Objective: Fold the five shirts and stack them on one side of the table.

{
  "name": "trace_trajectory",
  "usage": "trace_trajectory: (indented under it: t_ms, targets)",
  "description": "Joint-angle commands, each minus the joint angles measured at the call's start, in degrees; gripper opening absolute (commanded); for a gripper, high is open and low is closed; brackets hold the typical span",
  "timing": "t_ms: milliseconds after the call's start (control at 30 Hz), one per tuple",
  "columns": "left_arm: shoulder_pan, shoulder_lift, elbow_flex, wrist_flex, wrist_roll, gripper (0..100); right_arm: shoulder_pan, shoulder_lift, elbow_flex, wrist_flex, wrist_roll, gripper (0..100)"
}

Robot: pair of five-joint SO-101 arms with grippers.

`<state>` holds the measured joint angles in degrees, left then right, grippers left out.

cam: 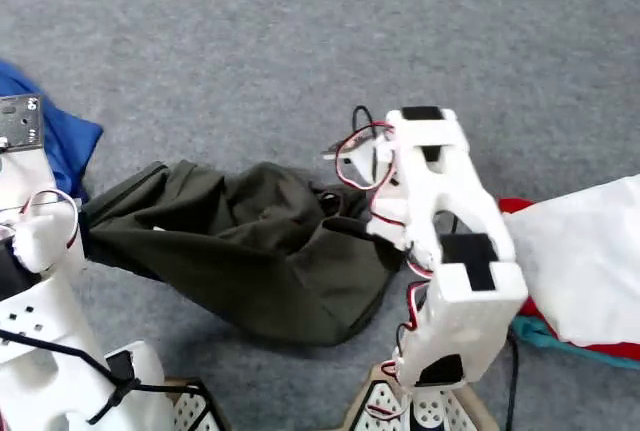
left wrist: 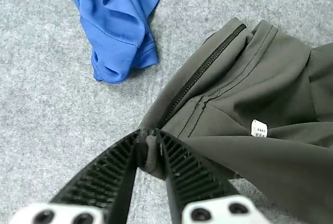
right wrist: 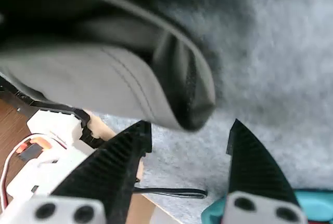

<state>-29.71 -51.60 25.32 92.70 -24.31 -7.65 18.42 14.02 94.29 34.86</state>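
The left pincer (left wrist: 151, 151) clenches the zipper hem of the olive shirt (left wrist: 250, 94); the right pincer (right wrist: 190, 128) gapes beside a fold. The cloth looks soft and light, likely to sag: grip it at the corners.

Rumpled olive shirt (cam: 260, 251) near blue shirt (cam: 68, 141)

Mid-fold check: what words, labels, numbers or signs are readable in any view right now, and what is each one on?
White tag on the olive shirt: a few lines of dark print, too small to read.
No other writing shows: none on the blue shirt, the white shirt or the grey table.
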Motion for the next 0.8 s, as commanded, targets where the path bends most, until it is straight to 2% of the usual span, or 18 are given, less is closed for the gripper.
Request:
trace_trajectory:
  t_ms: [0,167,567,767]
  targets:
    - [-0.26,-0.66,-0.26,-0.88,-0.26,2,-3.56,0.66,-3.82,-0.35,-0.62,24.1]
    - [-0.44,-0.66,-0.26,-0.62,-0.35,2,-6.55,2.68,-6.37,-0.79,-2.81,24.2]
    - [-0.53,-0.75,-0.26,-0.53,-0.53,2,-4.00,15.43,-13.58,0.09,-4.13,23.7]
    - [-0.44,-0.75,-0.26,-0.53,-0.53,2,-3.74,15.52,-16.31,3.96,-6.95,10.1]
